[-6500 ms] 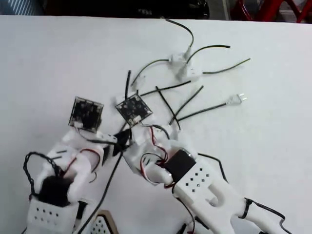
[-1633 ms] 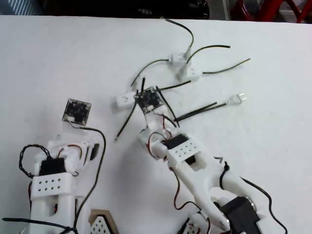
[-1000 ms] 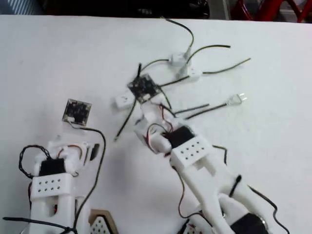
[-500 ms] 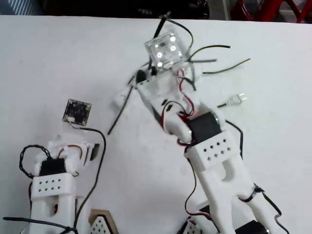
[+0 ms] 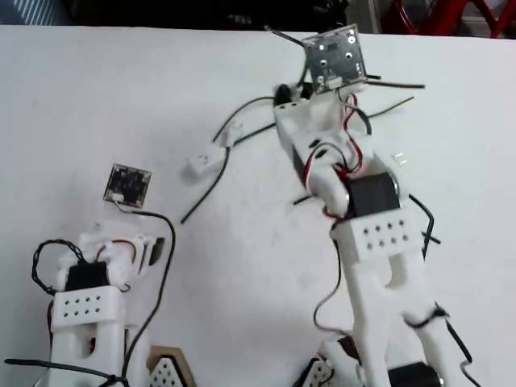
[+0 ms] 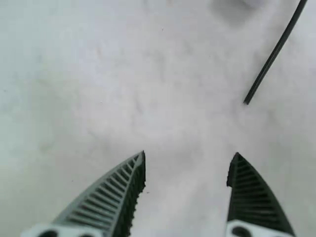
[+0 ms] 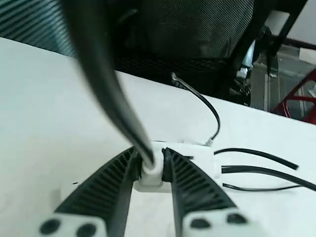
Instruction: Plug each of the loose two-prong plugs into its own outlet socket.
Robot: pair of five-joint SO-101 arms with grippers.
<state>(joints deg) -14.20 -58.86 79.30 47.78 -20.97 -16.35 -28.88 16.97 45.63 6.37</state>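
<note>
Pinching a small white plug point(image 7: 149, 181) between its two black fingertips, the right gripper point(image 7: 150, 164) sits low over the white table point(image 7: 44, 94) at the far side, its jaws drawn in until only the plug's narrow body parts them. The fingers are long, tapered wedges of black plastic with fine ridges along their inner faces. A thick, glossy black cord point(image 7: 106, 89) rises from the top of the plug towards the wrist camera. Right at the fingertips, on the side away from the arm, lies a blocky white outlet socket point(image 7: 190, 150) of smooth moulded plastic with rounded corners; the plug meets or nearly meets its near face, and whether the prongs are seated cannot be told. Thin black leads point(image 7: 256, 170) run out of the socket across the table, one curling up and back. From above, another white socket point(image 5: 203, 165) lies on its own nearer the table's middle with a slim black wire trailing from it, and a loose two-prong plug point(image 5: 397, 159) with bright metal pins rests just beside the right arm point(image 5: 367, 234). The left gripper point(image 6: 190, 165) hovers over bare table near that arm's base, its ribbed fingers spread wide and holding nothing, with the cut end of a black wire point(image 6: 270, 57) lying well beyond them.
</note>
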